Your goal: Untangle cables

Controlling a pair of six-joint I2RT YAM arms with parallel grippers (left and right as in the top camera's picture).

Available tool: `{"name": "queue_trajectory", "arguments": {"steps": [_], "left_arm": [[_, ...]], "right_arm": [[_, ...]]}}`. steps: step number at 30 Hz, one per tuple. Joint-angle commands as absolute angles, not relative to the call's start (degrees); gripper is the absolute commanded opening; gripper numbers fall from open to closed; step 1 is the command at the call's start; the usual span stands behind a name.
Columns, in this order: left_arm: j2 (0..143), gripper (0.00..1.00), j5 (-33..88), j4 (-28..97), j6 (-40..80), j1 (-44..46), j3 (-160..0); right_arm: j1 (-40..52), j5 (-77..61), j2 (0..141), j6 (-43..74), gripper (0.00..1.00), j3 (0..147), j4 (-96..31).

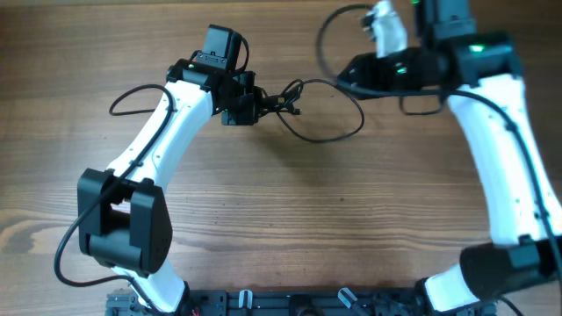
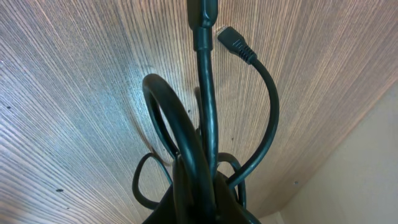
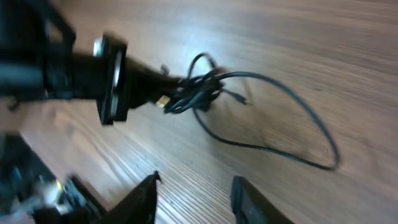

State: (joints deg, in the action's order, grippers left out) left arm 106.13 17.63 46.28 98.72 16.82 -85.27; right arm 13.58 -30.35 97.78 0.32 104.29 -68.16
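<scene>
- Wood-grain worktop, light brown.
- Mid-depth: left tool clamped shut on the knot of the cables.
- From there a slack loop trails right across the wood, long axis left-to-right.
- Nearest: right tool partly open and empty, just off the loop's right end. Judged best placed to pull; the knot lies to its left.
</scene>
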Motion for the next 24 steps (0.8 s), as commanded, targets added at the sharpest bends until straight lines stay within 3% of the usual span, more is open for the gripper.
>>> {"name": "queue_trajectory", "arguments": {"steps": [1, 12, 19, 24], "left_arm": [[105.75, 0.04, 20.38, 45.69, 99.5, 15.27, -85.41], [105.75, 0.04, 42.72, 45.65, 99.46, 4.14, -85.41], [105.75, 0.04, 48.93, 45.63, 99.44, 2.28, -85.41], [105.75, 0.04, 51.0, 45.63, 99.24, 2.28, -85.41]], "right_arm": [[18.11, -28.51, 102.61, -6.44, 0.33, 105.3, -66.76], [24.93, -26.76, 110.52, -6.04, 0.33, 105.23, -57.95], [27.22, -26.81, 110.61, -8.45, 0.34, 104.12, -51.59], [28.16, -27.2, 110.63, -12.27, 0.42, 100.88, -49.25]]}}
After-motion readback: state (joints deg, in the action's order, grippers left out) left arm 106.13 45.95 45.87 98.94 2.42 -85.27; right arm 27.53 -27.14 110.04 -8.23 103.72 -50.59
